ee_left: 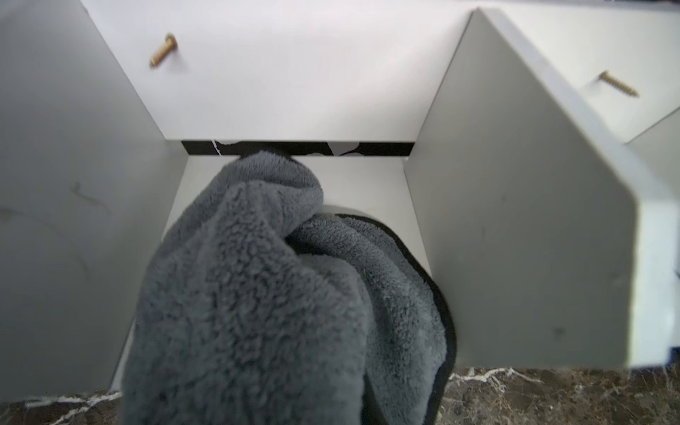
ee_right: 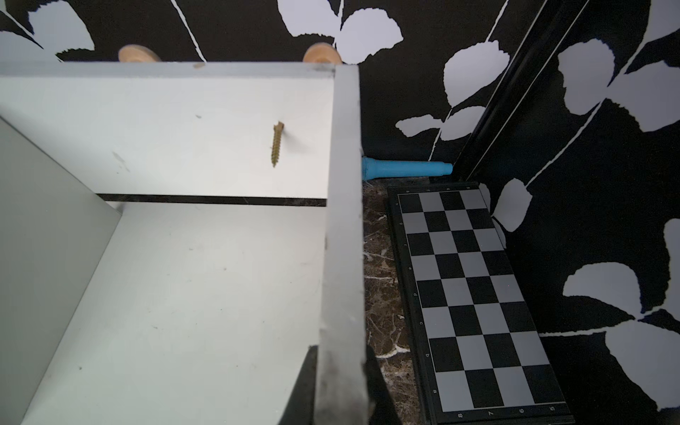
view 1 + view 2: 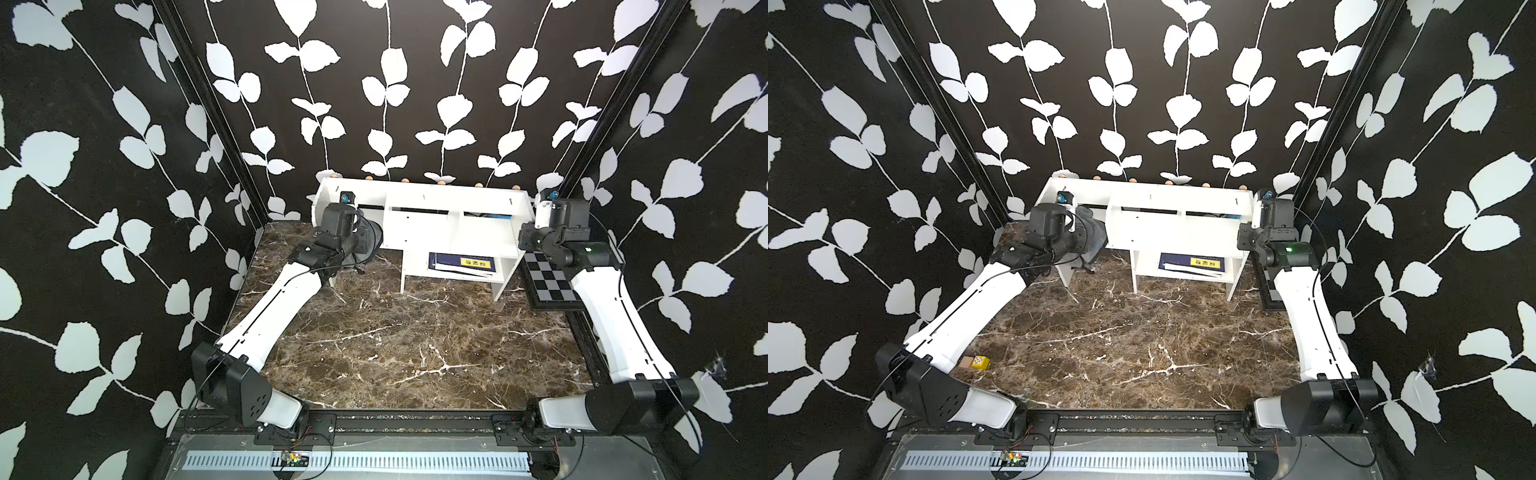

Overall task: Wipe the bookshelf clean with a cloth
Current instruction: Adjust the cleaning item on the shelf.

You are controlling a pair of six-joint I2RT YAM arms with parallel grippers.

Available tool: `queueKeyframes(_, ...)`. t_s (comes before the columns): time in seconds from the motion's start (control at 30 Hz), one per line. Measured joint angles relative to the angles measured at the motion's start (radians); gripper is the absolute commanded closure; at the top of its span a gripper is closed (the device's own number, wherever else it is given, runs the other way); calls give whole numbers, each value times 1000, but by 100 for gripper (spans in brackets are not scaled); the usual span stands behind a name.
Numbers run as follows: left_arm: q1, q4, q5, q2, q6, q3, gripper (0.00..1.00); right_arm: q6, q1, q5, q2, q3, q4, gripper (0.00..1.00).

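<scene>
The white bookshelf (image 3: 424,226) (image 3: 1167,226) stands against the back wall in both top views. The dark grey cloth (image 1: 257,294) (image 3: 370,243) (image 3: 1096,237) is bunched in its leftmost compartment, on the compartment floor (image 1: 368,184). My left gripper (image 3: 360,245) reaches into that compartment and is shut on the cloth, which hides its fingers in the left wrist view. My right gripper (image 2: 342,386) (image 3: 527,237) is shut on the bookshelf's right side panel (image 2: 344,220), with one black finger (image 2: 305,386) on each face.
A black-and-white checkered board (image 2: 474,294) (image 3: 548,278) lies right of the shelf under the right arm. A blue tube (image 2: 404,169) lies behind it. A blue book (image 3: 461,264) sits in the lower compartment. Screws (image 1: 163,49) (image 2: 276,143) stick out of the back panel. A yellow cube (image 3: 980,362) lies near the left arm's base.
</scene>
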Motion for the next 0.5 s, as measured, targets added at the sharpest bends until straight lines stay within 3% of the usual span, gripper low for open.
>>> queueKeyframes(0.13, 0, 2, -6, 56, 18, 135, 100, -46, -72, -143, -5, -23, 44, 100)
queueKeyframes(0.27, 0, 2, -6, 83, 22, 196, 100, -76, -101, -196, -5, -27, 51, 100)
queueKeyframes(0.4, 0, 8, 2, 96, 17, 188, 100, -77, -103, -197, -5, -28, 51, 100)
queueKeyframes(0.5, 1, 60, 44, 93, -5, 105, 100, -64, -102, -188, -15, -43, 63, 100)
